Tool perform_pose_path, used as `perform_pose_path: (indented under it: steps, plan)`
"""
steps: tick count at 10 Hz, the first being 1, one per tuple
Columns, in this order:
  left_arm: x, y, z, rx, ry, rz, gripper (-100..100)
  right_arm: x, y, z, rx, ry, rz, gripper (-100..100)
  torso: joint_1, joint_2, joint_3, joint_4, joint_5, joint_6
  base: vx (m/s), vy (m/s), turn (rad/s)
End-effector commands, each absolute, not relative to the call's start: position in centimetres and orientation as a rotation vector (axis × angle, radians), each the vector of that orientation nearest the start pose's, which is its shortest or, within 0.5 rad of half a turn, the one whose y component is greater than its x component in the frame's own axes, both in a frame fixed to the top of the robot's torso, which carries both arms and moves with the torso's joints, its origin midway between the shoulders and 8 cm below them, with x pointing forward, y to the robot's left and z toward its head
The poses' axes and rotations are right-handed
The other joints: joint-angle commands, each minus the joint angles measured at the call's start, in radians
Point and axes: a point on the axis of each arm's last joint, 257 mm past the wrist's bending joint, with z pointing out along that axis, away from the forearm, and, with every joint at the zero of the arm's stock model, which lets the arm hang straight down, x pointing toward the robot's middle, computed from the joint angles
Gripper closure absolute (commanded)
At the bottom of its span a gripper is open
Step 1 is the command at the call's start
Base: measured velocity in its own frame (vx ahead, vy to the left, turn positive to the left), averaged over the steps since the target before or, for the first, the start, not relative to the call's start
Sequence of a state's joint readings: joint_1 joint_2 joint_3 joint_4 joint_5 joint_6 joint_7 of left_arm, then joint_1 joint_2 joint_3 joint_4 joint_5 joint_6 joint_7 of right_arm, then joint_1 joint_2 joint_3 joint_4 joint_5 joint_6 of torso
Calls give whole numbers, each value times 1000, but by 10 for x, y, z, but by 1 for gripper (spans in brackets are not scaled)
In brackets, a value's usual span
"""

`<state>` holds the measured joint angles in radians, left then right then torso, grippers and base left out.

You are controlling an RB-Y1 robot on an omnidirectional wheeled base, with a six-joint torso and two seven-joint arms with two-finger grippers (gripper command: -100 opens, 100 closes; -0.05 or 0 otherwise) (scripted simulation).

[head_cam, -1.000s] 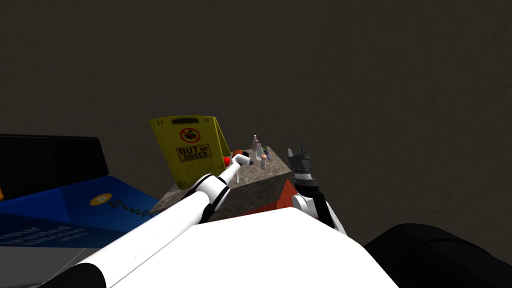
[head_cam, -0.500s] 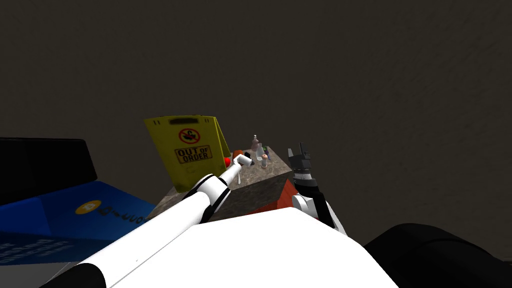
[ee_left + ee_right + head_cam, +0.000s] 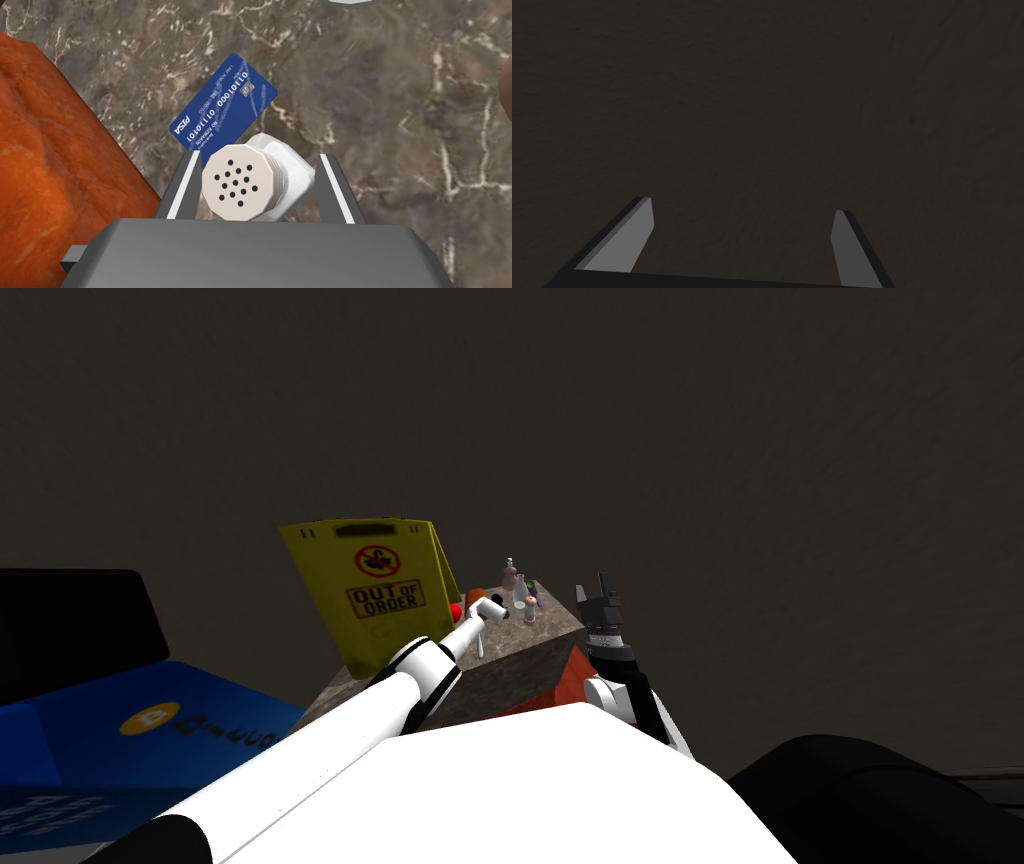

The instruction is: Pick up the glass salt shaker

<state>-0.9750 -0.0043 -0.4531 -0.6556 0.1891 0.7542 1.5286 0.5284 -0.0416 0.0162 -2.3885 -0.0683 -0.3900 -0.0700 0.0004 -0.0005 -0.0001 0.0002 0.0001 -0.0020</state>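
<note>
Marbled tabletop (image 3: 400, 100) below: left end effector (image 3: 258, 155) spread wide around salt shaker (image 3: 237, 182), right end effector (image 3: 741, 205) also spread.

The table (image 3: 390, 100) has a brown, white-veined stone top, and a blue card (image 3: 225, 107) lies flat on it. A white shaker (image 3: 240, 184) with a pale, perforated cap stands against the card's near edge, covering one corner. An orange-red lump (image 3: 55, 165) sits beside the card without touching it. The yellow "OUT OF ORDER" sign (image 3: 370, 588) stands beyond that lump, on the far side from the card.
</note>
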Motion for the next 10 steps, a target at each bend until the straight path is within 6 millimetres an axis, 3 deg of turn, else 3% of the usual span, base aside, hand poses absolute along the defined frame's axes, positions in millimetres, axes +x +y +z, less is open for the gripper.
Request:
perform_pose_path:
  steps: [1,4,5,6,10]
  plan:
    - [620,-7,-307,-2652,1023,-1135,100,339,-277,42,722,608,1417,0,0,0,0,0,0,0,0,0,0]
    - [620,-7,-307,-2655,1020,-1135,100,339,-277,42,722,608,1417,0,-2,1,0,0,-1,0,0,0,0]
    - [620,-7,-307,-2655,1020,-1136,0,339,-277,42,722,608,1417,0,-2,0,0,0,-1,0,0,0,0]
    - [623,-3,-306,-2660,1031,-1133,100,339,-277,42,722,608,1417,0,-2,0,0,0,-1,0,0,-66,129]
    - [626,4,-303,-2675,1060,-1131,100,339,-277,42,722,608,1417,0,-6,0,0,0,-2,2,-10,-87,104]
